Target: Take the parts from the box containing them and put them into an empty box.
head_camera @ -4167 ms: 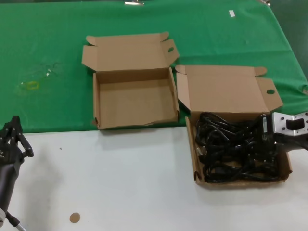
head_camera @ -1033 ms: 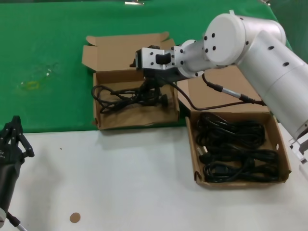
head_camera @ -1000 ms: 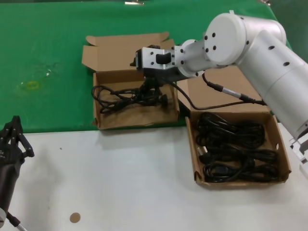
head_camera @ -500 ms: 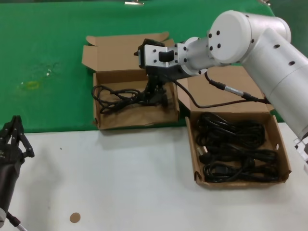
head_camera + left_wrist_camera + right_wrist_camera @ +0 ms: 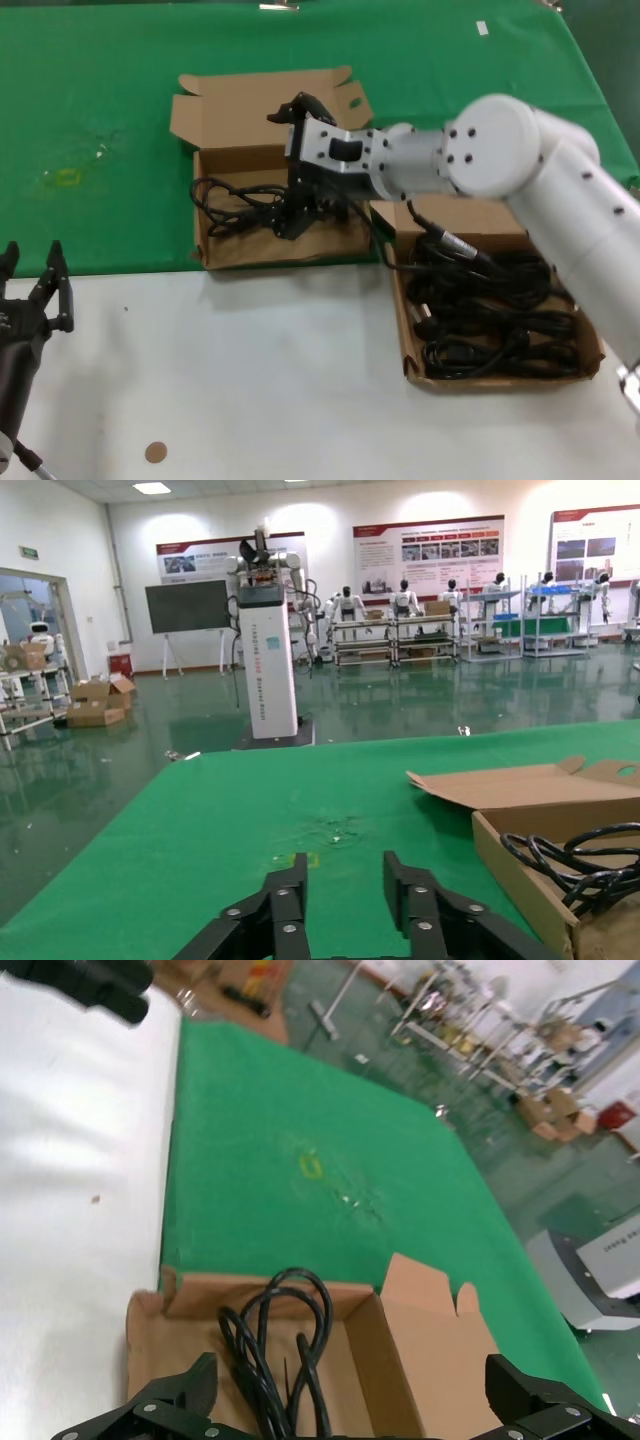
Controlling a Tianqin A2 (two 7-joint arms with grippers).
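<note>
Head view: the left gripper (image 5: 35,290) idles well left of the empty box (image 5: 215,255), fingers apart, holding nothing. Inside that box one cord bundle (image 5: 235,205) lies with its long axis across the box's width, loops toward the left wall. The right gripper (image 5: 300,215) hangs over the bundle's right end, well above the floor; the right wrist view shows its fingers spread wide with the cord between them, unclamped. Right of the empty box, the full box (image 5: 590,350) holds the remaining cords (image 5: 490,320), which the right arm is nearer to.
</note>
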